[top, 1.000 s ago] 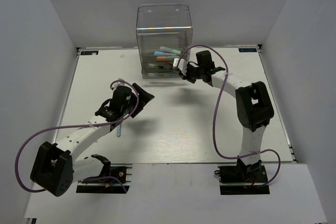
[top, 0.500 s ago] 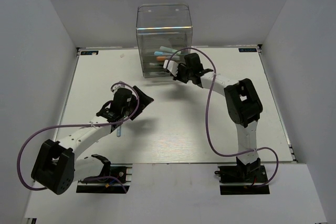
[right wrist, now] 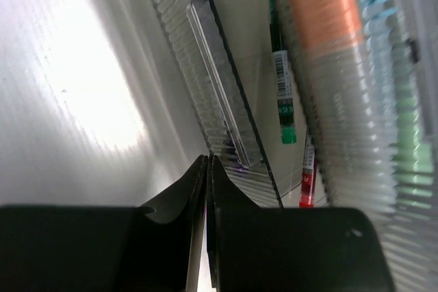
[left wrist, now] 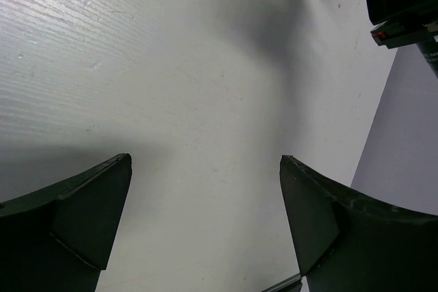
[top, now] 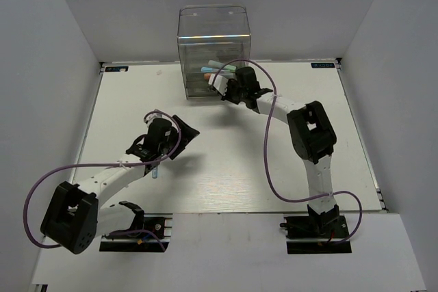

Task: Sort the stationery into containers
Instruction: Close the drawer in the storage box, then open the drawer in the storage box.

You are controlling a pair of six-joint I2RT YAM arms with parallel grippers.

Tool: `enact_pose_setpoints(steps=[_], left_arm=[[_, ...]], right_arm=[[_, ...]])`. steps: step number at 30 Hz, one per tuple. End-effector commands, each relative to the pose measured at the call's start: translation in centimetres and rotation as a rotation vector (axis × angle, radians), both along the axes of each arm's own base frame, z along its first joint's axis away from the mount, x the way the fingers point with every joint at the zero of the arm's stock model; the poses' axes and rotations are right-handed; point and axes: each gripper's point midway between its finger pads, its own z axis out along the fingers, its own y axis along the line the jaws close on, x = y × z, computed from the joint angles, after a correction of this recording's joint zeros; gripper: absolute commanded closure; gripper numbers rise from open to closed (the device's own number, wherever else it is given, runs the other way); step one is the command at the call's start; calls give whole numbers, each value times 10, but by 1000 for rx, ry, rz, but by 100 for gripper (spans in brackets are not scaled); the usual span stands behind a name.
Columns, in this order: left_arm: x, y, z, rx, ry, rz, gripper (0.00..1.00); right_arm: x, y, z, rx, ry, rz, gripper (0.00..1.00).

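I have right fingers (right wrist: 183, 193) clenched empty at the cabinet (top: 213, 32) drawer front (right wrist: 220, 83), likely to nudge it shut; left fingers (left wrist: 68, 217) spread, parked over bench (left wrist: 205, 66).

Overhead I had bright, even light, with soft shadows on the table (top: 226, 162). My right wrist feed was blurred close up: the orange marker (right wrist: 321, 5) smeared, with white glare at left. The left wrist feed was sharper, its fingers (left wrist: 75, 217) nearly black.
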Motion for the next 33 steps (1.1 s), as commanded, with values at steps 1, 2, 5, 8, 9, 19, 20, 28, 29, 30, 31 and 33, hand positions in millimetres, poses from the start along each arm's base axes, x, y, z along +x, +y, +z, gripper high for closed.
enact_pose_setpoints(steps=[1, 2, 5, 8, 9, 19, 20, 28, 29, 30, 31, 33], left_arm=[[4, 4, 14, -29, -51, 30, 1], [4, 4, 17, -33, -59, 30, 1], [5, 5, 21, -60, -88, 50, 3], [6, 6, 21, -89, -106, 72, 9], [5, 6, 22, -103, -111, 78, 12], [20, 3, 28, -176, -179, 126, 44], [22, 2, 29, -188, -183, 131, 45], [46, -13, 30, -257, -215, 140, 52], [51, -16, 35, -275, -228, 143, 52], [53, -17, 26, -266, -213, 144, 52], [57, -19, 28, -271, -222, 143, 52], [66, -24, 34, -312, -242, 153, 46]], right_arm=[[22, 16, 35, 68, -105, -12, 92], [24, 16, 36, 70, -109, -17, 92], [32, 15, 36, 63, -132, -42, 92], [40, 16, 34, 53, -147, -64, 92], [43, 15, 35, 55, -159, -71, 92], [48, 7, 36, 34, -174, -103, 92], [47, 5, 35, 30, -175, -102, 92], [50, -4, 44, 23, -212, -134, 92], [50, -5, 44, 20, -210, -133, 92], [50, -6, 43, 19, -209, -135, 92], [49, -5, 45, 24, -206, -133, 92], [39, -1, 43, 39, -176, -94, 92]])
